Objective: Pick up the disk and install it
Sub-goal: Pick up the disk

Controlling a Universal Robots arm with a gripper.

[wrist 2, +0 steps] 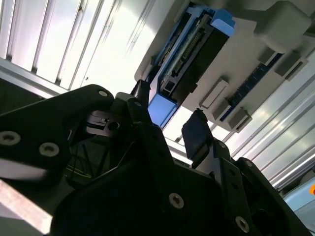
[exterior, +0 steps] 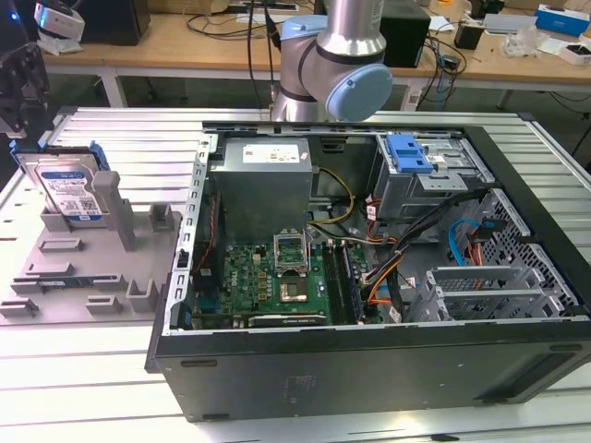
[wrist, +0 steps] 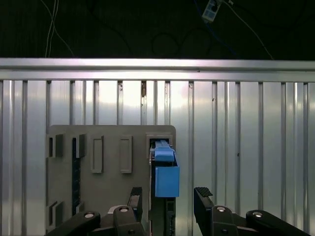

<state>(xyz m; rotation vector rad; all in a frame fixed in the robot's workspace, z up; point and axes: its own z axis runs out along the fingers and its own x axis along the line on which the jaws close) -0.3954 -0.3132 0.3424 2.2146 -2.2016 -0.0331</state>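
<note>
Two black fingers [wrist: 203, 195] of the one tool [wrist: 169, 197] sit closest in both wrist views. They are spread apart and pinch nothing, and the blue edge of the disk [wrist: 166, 178] shows in the gap between them; whether either finger touches it I cannot tell. There is one disk: it stands on edge, leaning, in one grey holder [exterior: 92, 268] at the exterior view's left, its white-and-blue label [exterior: 74, 189] facing out, the print too small to read. One arm [exterior: 337, 55] rises behind one open case [exterior: 369, 374], which holds one green board [exterior: 268, 277], one grey power supply [exterior: 263, 189] with a white sticker [exterior: 270, 152], and one blue latch [exterior: 406, 152]. Holder and case rest on a ribbed metal table [exterior: 120, 129]. Behind it stand wood tables [exterior: 185, 46] strewn with cables [exterior: 231, 23] and boxes [exterior: 561, 18].
</note>
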